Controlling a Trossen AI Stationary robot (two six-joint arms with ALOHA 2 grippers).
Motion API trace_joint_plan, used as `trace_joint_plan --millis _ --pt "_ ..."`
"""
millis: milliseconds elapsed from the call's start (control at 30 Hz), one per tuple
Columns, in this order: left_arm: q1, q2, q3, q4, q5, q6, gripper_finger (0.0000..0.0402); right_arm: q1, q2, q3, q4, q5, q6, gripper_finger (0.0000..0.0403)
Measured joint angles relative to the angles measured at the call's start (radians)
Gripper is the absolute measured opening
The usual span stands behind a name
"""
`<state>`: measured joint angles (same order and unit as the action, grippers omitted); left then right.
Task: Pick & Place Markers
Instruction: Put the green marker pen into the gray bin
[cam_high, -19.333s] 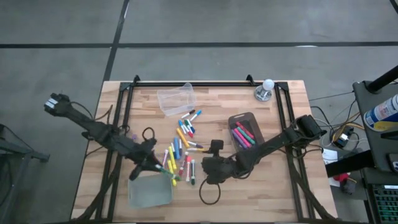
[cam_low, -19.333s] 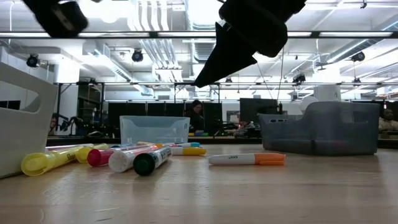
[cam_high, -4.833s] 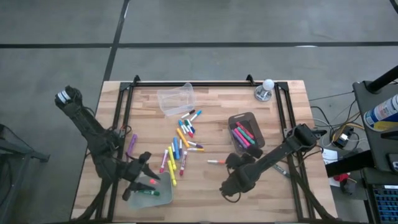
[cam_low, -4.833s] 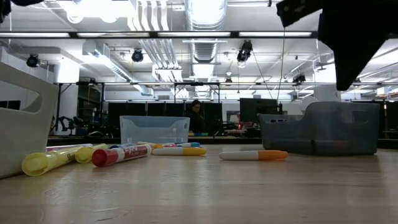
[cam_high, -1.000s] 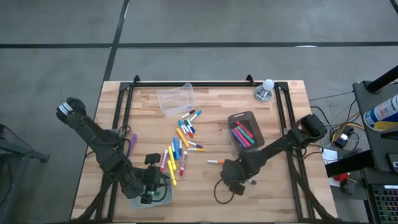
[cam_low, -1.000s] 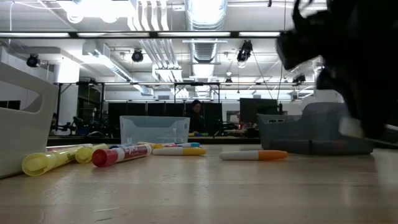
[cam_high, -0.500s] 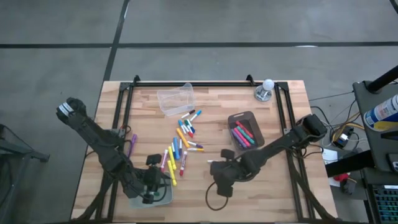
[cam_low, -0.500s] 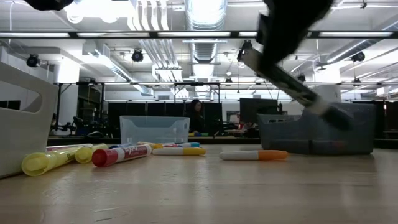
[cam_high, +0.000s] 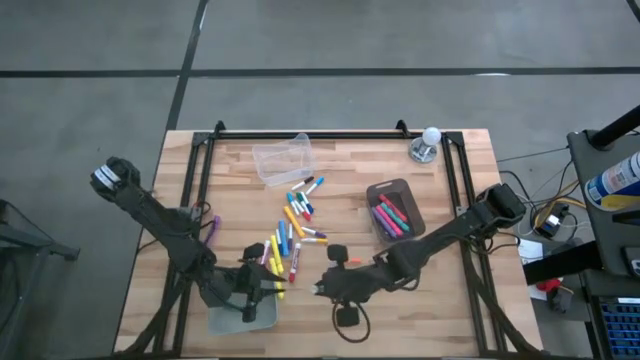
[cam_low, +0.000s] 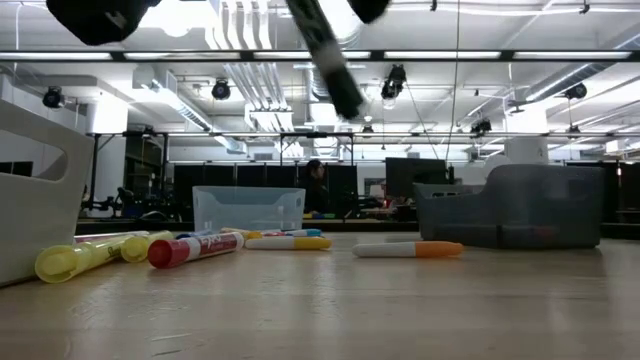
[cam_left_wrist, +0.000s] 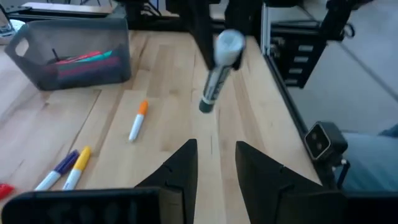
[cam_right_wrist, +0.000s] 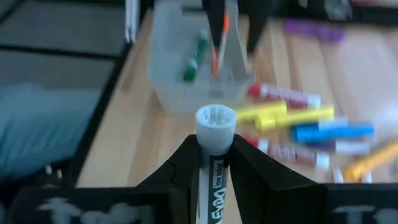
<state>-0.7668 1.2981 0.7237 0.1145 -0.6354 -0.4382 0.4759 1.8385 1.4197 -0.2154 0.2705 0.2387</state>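
Your right gripper (cam_right_wrist: 211, 163) is clamped on a marker (cam_right_wrist: 215, 149) with a dark cap; its lower barrel is cut off by the fingers. From overhead that gripper (cam_high: 322, 288) sits low on the table (cam_high: 460, 200), just right of the loose markers (cam_high: 285, 240), the held pen too small to pick out. Left gripper (cam_high: 268, 290) hangs at the frosted bin (cam_high: 225, 318) edge, jaws slightly apart, nothing between them. More markers lie in the grey bin (cam_high: 396, 213). Clear bin (cam_high: 281, 158) stands farther back.
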Motion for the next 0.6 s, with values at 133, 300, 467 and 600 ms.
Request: trace_joint_plan --millis 133,300,467,600 --pt "0.012 0.000 -0.052 0.130 0.000 0.002 0.0102 0.000 0.000 0.000 0.099 0.022 -0.077 0.0063" --pt "0.015 0.000 -0.102 0.269 0.000 0.053 0.0102 0.000 0.000 0.000 0.209 0.024 -0.142 0.0063" --pt "0.023 0.000 -0.108 0.343 -0.002 0.140 0.0102 -0.004 -0.002 -0.001 0.293 0.026 -0.172 0.0063" --pt "0.028 0.015 -0.108 0.398 -0.002 0.220 0.0103 -0.017 0.002 -0.002 0.342 0.029 -0.191 0.0063"
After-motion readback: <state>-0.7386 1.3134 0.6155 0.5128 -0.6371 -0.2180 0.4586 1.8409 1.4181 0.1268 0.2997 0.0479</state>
